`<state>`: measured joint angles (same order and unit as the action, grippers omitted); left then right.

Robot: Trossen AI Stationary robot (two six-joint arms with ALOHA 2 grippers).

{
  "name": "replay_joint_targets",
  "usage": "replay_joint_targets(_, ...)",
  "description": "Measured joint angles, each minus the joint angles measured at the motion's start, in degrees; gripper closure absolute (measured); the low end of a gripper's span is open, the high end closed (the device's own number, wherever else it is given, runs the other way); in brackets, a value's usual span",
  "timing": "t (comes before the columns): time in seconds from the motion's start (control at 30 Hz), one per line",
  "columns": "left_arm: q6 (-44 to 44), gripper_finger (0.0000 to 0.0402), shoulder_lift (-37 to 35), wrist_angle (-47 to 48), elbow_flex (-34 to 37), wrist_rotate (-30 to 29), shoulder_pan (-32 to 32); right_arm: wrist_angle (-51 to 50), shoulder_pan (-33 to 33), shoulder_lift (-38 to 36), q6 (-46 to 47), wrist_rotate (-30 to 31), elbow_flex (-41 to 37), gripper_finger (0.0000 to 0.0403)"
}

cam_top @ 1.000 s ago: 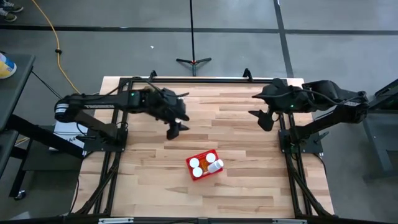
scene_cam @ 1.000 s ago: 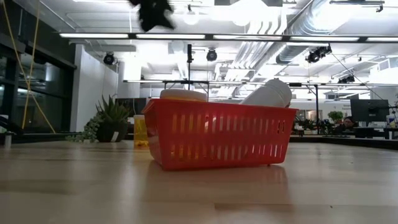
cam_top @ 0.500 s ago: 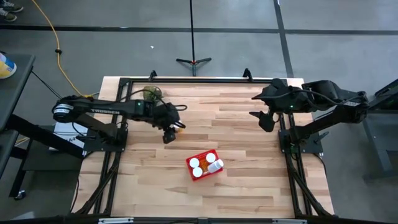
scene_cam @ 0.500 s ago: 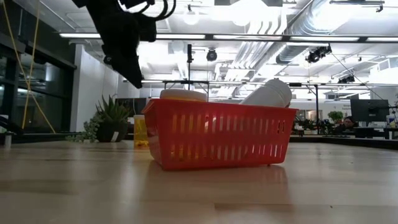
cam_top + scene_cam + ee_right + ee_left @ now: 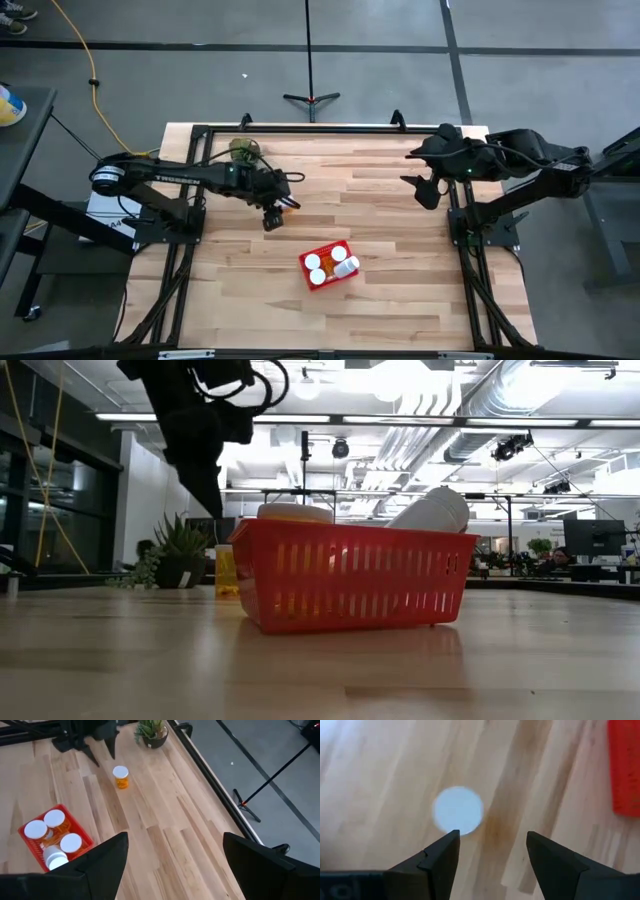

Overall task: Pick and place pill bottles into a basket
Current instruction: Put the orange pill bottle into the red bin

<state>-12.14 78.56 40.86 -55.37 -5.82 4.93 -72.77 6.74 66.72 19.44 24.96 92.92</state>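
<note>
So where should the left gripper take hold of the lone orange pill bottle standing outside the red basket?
The small translucent orange pill bottle with a round white cap stands upright on the wooden table. Probably best to come straight down, fingers astride the cap or body just below. The open left gripper already hangs beside it.

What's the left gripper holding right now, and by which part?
Nothing. The left gripper is open above the pill bottle standing on the table; its fingers have not closed on the bottle.
</note>
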Motion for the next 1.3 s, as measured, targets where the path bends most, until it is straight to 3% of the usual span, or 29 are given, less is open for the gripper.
replay_joint_targets(0.17,-0.07,0.0124,0.68,-1.62,-0.04,0.41,-0.04,0.67,0.0,0.02,0.0,0.03,-0.02,0.0086)
replay_joint_targets(0.33,1.0,0.0122,0.46,-1.93,-0.04,-4.11,-0.02,0.63,0.0,0.02,-0.11,0.01,-0.02,0.0086)
replay_joint_targets(0.7,1.38,0.0151,0.48,-1.81,-0.04,-4.41,-0.04,0.63,0.0,0.02,-0.33,0.16,-0.02,0.0086)
replay_joint_targets(1.0,-0.2,0.0069,1.11,-1.87,-0.04,-8.79,0.0,0.61,-0.01,0.02,-1.17,0.62,-0.02,0.0086)
replay_joint_targets(1.13,-0.32,0.004,3.28,-2.02,-0.04,-5.58,0.0,0.61,0.0,0.02,-1.52,0.65,-0.02,0.0086)
replay_joint_targets(1.3,0.24,0.0037,7.25,-3.06,-0.02,-3.08,-0.02,0.61,-0.01,0.02,-1.55,0.88,-0.04,0.0086)
